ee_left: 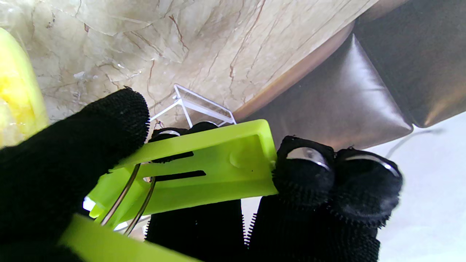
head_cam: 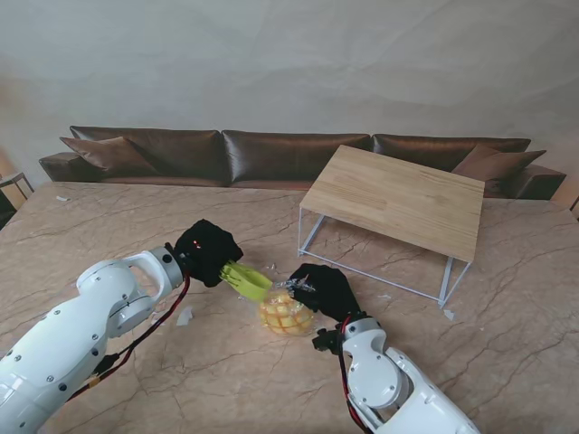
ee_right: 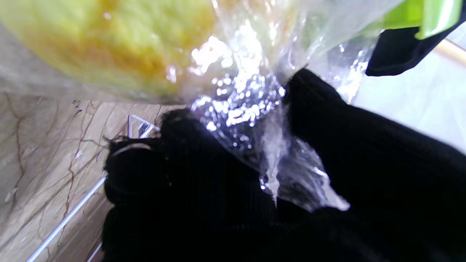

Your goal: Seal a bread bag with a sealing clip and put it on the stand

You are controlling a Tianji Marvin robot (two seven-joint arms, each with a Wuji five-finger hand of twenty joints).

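I can read no text, label, brand, number or sign in any of my three views; the sealing clip (ee_left: pixel 204 171), the bread bag (ee_right: pixel 247 102) and the stand (head_cam: pixel 398 199) show only plain, unmarked surfaces.

Both white arms reach inward from the near corners, the gloved left hand (head_cam: pixel 208 250) with thumb and fingers (ee_left: pixel 304 171) pinched closed in a grip, the gloved right hand (head_cam: pixel 324 289) likewise curled tight, turned sideways.
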